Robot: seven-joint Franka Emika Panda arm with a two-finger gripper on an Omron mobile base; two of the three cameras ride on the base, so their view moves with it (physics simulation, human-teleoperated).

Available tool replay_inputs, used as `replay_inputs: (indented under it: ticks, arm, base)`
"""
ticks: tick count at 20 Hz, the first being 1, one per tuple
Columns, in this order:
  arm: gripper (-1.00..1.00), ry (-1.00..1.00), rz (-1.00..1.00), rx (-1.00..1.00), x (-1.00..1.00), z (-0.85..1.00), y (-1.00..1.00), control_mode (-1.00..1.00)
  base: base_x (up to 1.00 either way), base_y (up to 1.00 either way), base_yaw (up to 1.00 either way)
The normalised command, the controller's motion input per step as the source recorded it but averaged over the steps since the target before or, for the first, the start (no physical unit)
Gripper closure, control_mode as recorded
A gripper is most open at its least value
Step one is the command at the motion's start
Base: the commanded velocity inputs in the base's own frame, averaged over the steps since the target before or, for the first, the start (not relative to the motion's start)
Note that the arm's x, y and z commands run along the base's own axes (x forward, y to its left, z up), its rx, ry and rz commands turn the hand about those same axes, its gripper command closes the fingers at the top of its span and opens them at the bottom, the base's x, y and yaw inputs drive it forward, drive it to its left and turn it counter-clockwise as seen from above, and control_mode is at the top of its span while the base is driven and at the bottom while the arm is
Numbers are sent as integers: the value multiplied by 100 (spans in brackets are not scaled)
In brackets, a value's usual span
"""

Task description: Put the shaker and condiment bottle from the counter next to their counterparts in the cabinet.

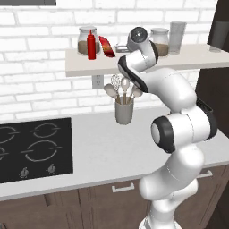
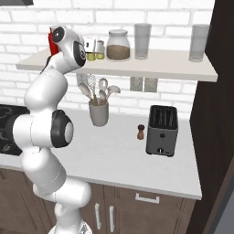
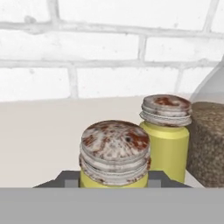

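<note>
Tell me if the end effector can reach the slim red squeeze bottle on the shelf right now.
Probably not: the end effector grips a small yellow-green shaker, and a red snack bag stands between it and the slim red squeeze bottle.

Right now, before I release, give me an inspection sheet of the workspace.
Surface: pale beige shelf board; pale grey counter below.
Job's things: small yellow-green shaker with grey cap close beside its twin shaker; slim red squeeze bottle upright on the shelf.
Clutter: glass jar of brown grains, red snack bag, grey utensil pot, dark toaster.
Grippers: hand closed around the nearer shaker.
Cables: nothing seen.
Surroundings: white brick wall, black hob.
</note>
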Motion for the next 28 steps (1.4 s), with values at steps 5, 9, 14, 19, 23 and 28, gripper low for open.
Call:
replay_inputs:
  ticks: [5,9,14,19,23,28]
  arm:
    - [-100,-1,0,0,0,-33,0,-100]
    - [-100,0,0,0,0,-30,0,-100]
    - [-100,0,0,0,-22,-6,0,-100]
    - [-100,0,0,0,-26,3,0,-100]
    - [-100,0,0,4,-33,29,0,-100]
    - [-100,0,0,4,-50,31,0,-100]
  base:
    - [0,0,0]
    - [0,0,0]
    - [0,0,0]
    - [0,0,0]
    - [0,0,0]
    - [0,0,0]
